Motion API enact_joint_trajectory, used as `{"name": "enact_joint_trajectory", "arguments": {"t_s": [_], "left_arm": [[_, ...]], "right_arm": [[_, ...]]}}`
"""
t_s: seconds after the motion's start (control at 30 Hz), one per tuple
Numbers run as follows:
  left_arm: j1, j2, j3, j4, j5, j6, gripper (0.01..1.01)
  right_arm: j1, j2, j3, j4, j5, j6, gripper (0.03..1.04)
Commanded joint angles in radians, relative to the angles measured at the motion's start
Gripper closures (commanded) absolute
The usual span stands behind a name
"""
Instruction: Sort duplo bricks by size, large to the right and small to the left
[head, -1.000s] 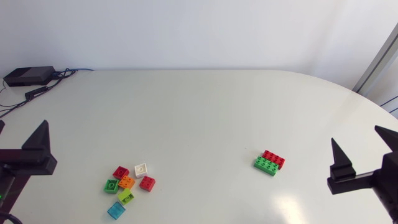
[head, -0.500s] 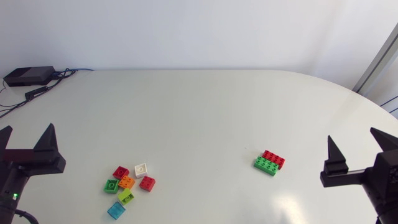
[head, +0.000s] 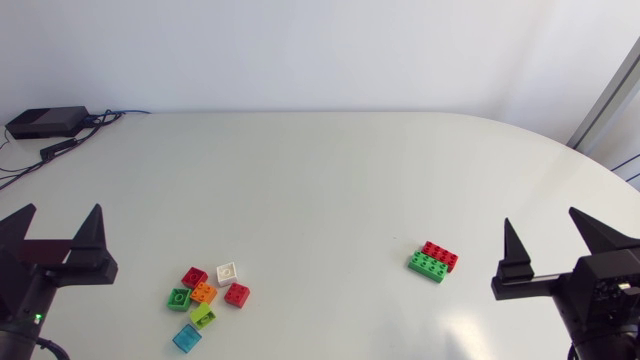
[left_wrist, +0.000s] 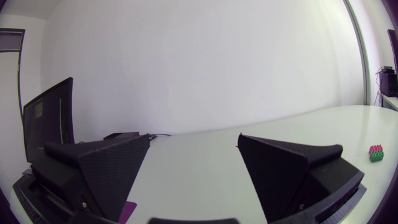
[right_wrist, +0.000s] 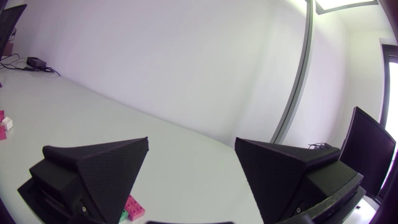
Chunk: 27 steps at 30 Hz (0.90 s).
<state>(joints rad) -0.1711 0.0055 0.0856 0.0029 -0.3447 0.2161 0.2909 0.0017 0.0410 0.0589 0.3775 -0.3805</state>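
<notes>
No lettering, number, label or sign is being shown legibly in any view; nothing readable is being made out on the duplo bricks (head: 204, 292) or on the table (head: 320, 180).

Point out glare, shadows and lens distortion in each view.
Head view: even light, a soft glare patch on the table near the right pincer, bricks casting barely any shadow. Left and right wrist views: fisheye curves the table's edge.

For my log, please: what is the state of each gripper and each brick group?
Left gripper: open, holding nothing.
Right gripper: open, holding nothing.
Large red brick: studs up, unheld.
Large green brick: studs up, touching the red one.
Small bricks: loose cluster, unstacked.
</notes>
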Motion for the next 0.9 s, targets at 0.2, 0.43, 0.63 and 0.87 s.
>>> {"name": "enact_joint_trajectory", "arguments": {"t_s": [0.2, 0.43, 0.63, 0.87], "left_arm": [[0.007, -0.021, -0.052, 0.043, 0.012, 0.019, 0.043], [0.007, -0.021, -0.076, 0.043, 0.058, 0.034, 0.043], [0.022, -0.019, -0.089, 0.037, 0.090, 0.032, 0.043], [0.044, -0.018, -0.089, 0.035, 0.147, 0.065, 0.043]], "right_arm": [[-0.225, -0.008, -0.047, -0.014, -0.124, 0.038, 0.06], [-0.349, -0.008, -0.046, -0.045, -0.359, 0.178, 0.06], [-0.386, -0.008, -0.044, -0.053, -0.390, 0.206, 0.06], [-0.378, -0.008, -0.044, -0.053, -0.393, 0.206, 0.06]]}}
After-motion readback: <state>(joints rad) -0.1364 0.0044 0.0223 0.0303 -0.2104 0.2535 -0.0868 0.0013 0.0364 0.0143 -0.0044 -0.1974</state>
